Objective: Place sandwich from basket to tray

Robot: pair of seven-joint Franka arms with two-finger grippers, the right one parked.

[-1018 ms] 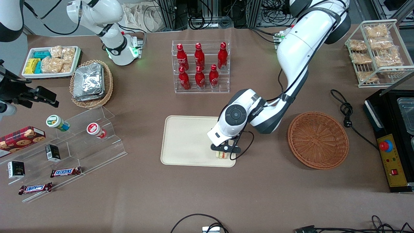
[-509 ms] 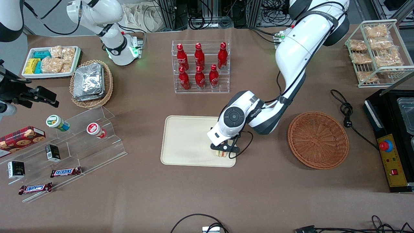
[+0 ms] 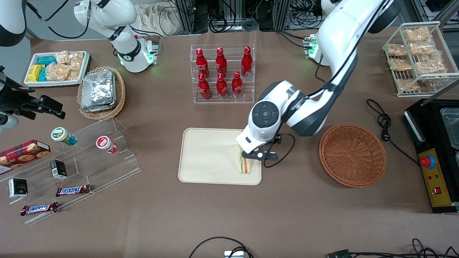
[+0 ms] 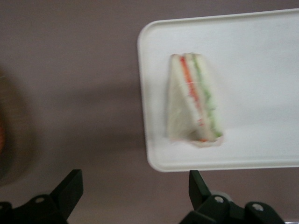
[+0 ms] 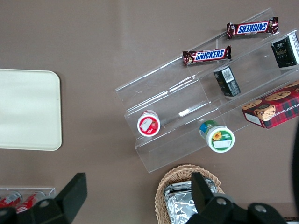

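Wrist view of the working arm shows the triangular pale-bread sandwich (image 4: 194,99) with orange and green filling lying free on the flat cream-beige rectangular tray (image 4: 261,56), near one corner. The black two-finger gripper (image 4: 135,189) hangs above it, fingers spread wide and holding nothing. The round reddish-brown wicker basket (image 3: 352,155) sits empty beside the tray, so I judge placement done; the next move is only a clear retreat away from the tray.

"SNICKERS" reads on two candy bars (image 5: 207,55) (image 5: 252,27) by the clear stand.
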